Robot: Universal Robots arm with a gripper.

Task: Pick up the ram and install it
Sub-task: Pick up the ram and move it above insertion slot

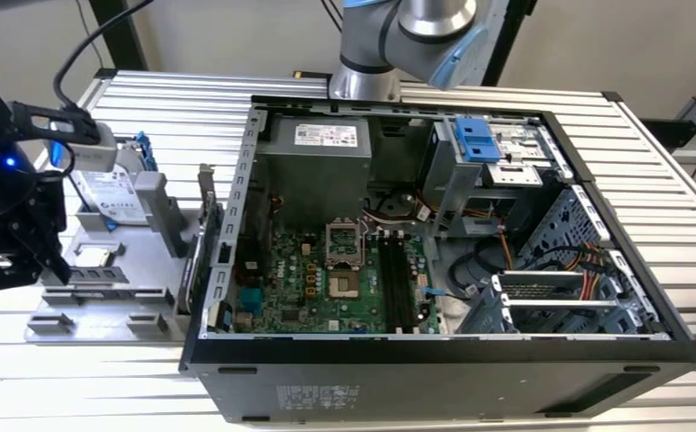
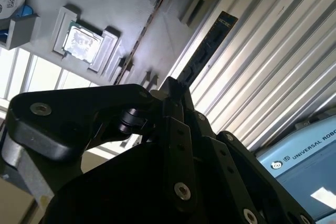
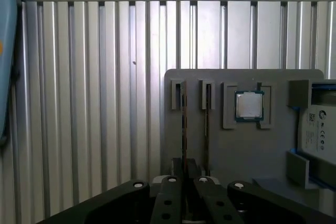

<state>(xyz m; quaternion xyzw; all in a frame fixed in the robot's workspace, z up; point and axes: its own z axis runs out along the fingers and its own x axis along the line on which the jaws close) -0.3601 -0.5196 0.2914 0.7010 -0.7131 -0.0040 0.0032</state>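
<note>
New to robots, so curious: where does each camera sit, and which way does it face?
Exterior view: off the arm, high up, looking down on the open computer case and grey parts tray; the arm shows.
First wrist view: on the wrist, facing the tray and slatted table; the gripper shows.
Second wrist view: on the wrist, looking along the gripper at the ram.
Both wrist views share the CPU chip.

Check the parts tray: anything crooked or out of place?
Nothing stands out. The ram lies in line with the gripper, the CPU sits square in its pocket, and the other stick stands straight in its slot.
</note>
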